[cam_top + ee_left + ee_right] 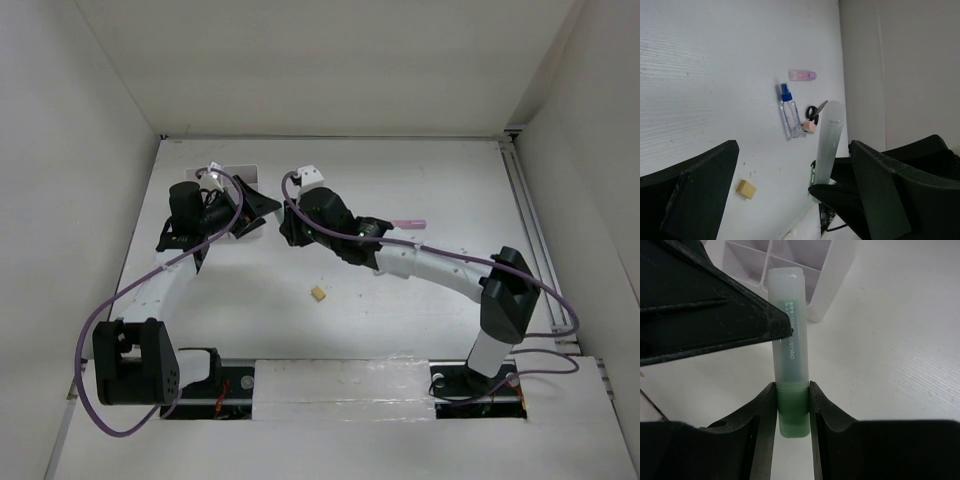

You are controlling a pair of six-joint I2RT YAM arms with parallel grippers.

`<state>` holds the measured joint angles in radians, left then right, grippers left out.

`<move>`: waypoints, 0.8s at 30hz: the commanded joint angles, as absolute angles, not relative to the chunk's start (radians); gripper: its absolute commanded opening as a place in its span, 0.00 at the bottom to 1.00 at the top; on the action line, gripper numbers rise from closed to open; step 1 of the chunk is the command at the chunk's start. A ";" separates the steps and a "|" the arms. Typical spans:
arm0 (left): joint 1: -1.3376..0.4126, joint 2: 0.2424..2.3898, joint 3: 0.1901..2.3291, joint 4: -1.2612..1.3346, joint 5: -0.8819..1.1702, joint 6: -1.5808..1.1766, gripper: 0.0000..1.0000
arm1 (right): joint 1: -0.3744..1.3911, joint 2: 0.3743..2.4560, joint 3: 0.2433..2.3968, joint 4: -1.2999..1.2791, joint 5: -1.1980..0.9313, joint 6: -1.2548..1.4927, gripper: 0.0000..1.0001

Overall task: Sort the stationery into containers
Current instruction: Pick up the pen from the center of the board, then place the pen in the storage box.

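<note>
My right gripper (792,389) is shut on the green highlighter's (789,335) green body, and its clear cap points toward the white organiser tray (822,275). My left gripper (794,150) stands wide open. The highlighter (829,140) rises between its fingers, close to the right finger (880,185). In the right wrist view, one left finger (705,315) lies against the cap. On the table lie a tan eraser (746,189), a blue-capped bottle (790,112), a pink highlighter (802,75), scissors (816,111) and a pink eraser (809,127).
From above, both grippers meet at the back left, left gripper (260,208) beside right gripper (292,226), at the right side of the tray (238,170). The tan eraser (319,293) lies mid-table. The pink highlighter (410,224) shows behind the right arm. White walls enclose the table.
</note>
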<state>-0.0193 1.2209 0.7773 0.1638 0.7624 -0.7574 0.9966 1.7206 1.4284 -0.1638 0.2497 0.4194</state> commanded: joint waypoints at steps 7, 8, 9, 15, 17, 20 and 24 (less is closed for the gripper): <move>-0.018 1.200 0.779 0.218 0.779 -0.762 0.56 | 1.023 1.789 1.546 -0.115 0.204 0.430 0.00; -0.018 1.209 0.779 0.218 0.779 -0.762 0.46 | 1.023 1.789 1.546 -0.115 0.204 0.430 0.00; -0.018 1.209 0.779 0.218 0.779 -0.762 0.33 | 1.023 1.798 1.555 -0.115 0.204 0.430 0.00; -0.018 1.229 0.807 0.200 0.758 -0.762 0.00 | 1.023 1.821 1.577 -0.095 0.202 0.439 0.00; -0.018 1.229 0.821 0.178 0.695 -0.762 0.00 | 1.023 1.821 1.565 -0.095 0.202 0.439 0.15; -0.018 1.241 0.905 0.105 0.507 -0.715 0.00 | 1.023 1.777 1.493 -0.083 0.251 0.449 1.00; -0.018 1.305 1.078 -0.061 0.192 -0.692 0.00 | 1.023 1.674 1.350 -0.061 0.301 0.449 1.00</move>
<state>-0.0238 1.2797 0.9558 0.0319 0.4591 -0.7322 1.0161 1.7653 1.4014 -0.1188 0.2432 0.4419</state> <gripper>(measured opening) 0.128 0.997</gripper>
